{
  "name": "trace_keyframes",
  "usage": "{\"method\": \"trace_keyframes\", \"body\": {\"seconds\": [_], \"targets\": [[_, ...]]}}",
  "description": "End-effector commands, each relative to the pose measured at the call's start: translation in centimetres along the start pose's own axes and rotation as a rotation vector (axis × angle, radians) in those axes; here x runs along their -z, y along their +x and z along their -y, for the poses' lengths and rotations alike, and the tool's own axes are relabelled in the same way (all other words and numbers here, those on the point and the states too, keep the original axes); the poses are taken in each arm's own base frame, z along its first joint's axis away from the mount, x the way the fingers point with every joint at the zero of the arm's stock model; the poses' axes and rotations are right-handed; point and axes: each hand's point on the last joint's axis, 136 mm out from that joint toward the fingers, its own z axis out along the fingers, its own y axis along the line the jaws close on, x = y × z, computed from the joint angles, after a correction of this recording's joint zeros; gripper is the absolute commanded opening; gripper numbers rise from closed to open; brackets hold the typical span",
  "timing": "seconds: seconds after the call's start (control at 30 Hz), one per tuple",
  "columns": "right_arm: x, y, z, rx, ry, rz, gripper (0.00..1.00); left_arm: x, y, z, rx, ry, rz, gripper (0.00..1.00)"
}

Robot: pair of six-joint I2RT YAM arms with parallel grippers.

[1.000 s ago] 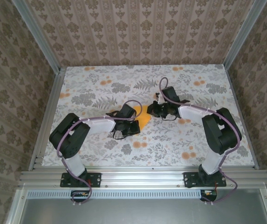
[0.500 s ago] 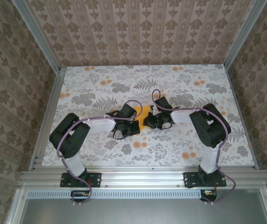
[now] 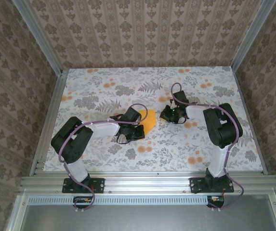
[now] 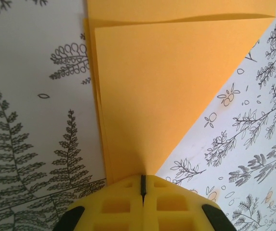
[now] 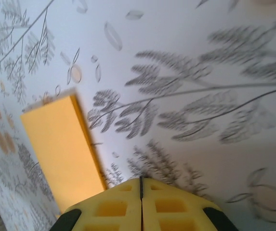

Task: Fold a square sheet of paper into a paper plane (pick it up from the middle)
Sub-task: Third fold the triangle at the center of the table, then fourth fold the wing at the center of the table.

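Currently: orange paper (image 3: 148, 123) lying flat on surface (image 3: 104, 91), near middle, folded into layered triangle with edges slightly offset. Left claw (image 4: 142, 185) pressed together, tips bearing on paper's narrow corner, not pinching it. Right claw (image 5: 141, 185) also pressed together, gripping nothing, sitting near paper's right side, apart from it.

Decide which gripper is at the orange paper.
The left gripper: it is shut, with its tip at the narrow end of the paper. The right gripper, also shut, stands clear of the paper, off to one side.
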Motion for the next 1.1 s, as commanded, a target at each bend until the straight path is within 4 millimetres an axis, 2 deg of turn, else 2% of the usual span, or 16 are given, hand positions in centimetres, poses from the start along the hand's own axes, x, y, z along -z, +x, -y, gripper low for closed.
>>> {"method": "trace_keyframes", "body": {"seconds": [0.0, 0.13, 0.27, 0.37, 0.43, 0.53, 0.57, 0.7, 0.9, 1.07], "targets": [[2.3, -0.4, -0.9, 0.046, 0.003, 0.041, 0.11, 0.7, 2.7, -1.9, -0.022, -0.091, -0.093, 0.04], [5.0, 0.7, -1.7, 0.066, -0.035, 0.074, 0.24, 3.5, 1.2, 1.0, -0.13, -0.049, -0.006, 0.19], [6.6, 2.1, -0.7, 0.039, -0.033, 0.109, 0.47, 5.9, 0.1, 1.9, -0.287, -0.155, 0.082, 0.38], [7.7, 2.7, 0.1, 0.015, -0.022, 0.149, 0.63, 6.9, -0.4, 2.1, -0.416, -0.268, 0.128, 0.44], [8.7, 2.5, 0.7, -0.002, -0.006, 0.192, 0.7, 7.3, -0.8, 2.5, -0.504, -0.344, 0.145, 0.47], [10.1, 2.0, 2.5, -0.048, 0.036, 0.255, 0.78, 6.9, -1.0, 2.7, -0.622, -0.464, 0.125, 0.48], [11.1, 1.7, 2.6, -0.06, 0.033, 0.287, 0.79, 6.6, -1.1, 2.7, -0.661, -0.503, 0.112, 0.48], [12.2, 1.6, 4.1, -0.101, 0.043, 0.313, 0.81, 5.4, -1.4, 2.5, -0.736, -0.589, 0.077, 0.48], [11.9, 2.2, 5.3, -0.132, 0.057, 0.284, 0.81, 3.2, -1.7, 2.8, -0.795, -0.583, 0.04, 0.48], [11.4, 2.5, 5.6, -0.142, 0.059, 0.266, 0.81, 1.6, -1.7, 2.2, -0.803, -0.576, -0.01, 0.5]]}}
